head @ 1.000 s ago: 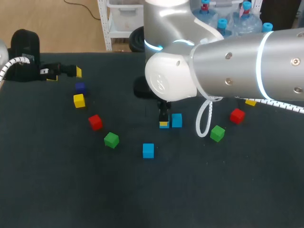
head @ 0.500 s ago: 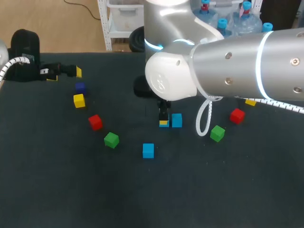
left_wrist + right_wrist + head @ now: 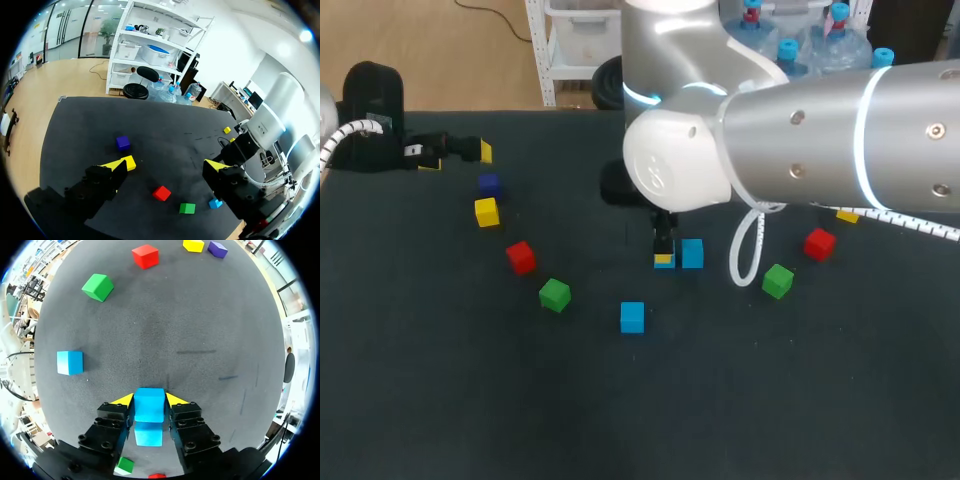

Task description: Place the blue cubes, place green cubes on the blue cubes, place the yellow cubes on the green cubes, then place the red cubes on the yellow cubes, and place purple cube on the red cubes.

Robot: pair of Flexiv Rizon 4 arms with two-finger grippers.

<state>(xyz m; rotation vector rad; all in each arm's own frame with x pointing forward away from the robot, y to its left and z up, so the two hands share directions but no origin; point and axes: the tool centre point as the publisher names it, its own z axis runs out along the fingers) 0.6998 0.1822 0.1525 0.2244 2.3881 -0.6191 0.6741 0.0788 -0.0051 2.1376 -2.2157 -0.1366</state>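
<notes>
In the right wrist view my right gripper (image 3: 149, 401) is shut on a blue cube (image 3: 149, 404), with a second blue cube (image 3: 148, 434) just behind it under the fingers. The head view shows that gripper (image 3: 664, 256) low over the table's middle, the held cube (image 3: 664, 263) next to the second blue cube (image 3: 692, 253). A third blue cube (image 3: 632, 317) lies nearer the front. Green cubes (image 3: 555, 294) (image 3: 778, 281), red cubes (image 3: 521, 257) (image 3: 819, 243), yellow cubes (image 3: 487, 212) (image 3: 847, 215) and a purple cube (image 3: 489, 184) lie scattered. My left gripper (image 3: 460, 156) (image 3: 167, 165) stands open and empty at the far left.
The dark table (image 3: 470, 400) has free room along its front and in the left foreground. My right arm's thick body (image 3: 800, 140) hangs over the table's back right and hides part of it. A white cable loop (image 3: 748, 255) dangles beside the right gripper.
</notes>
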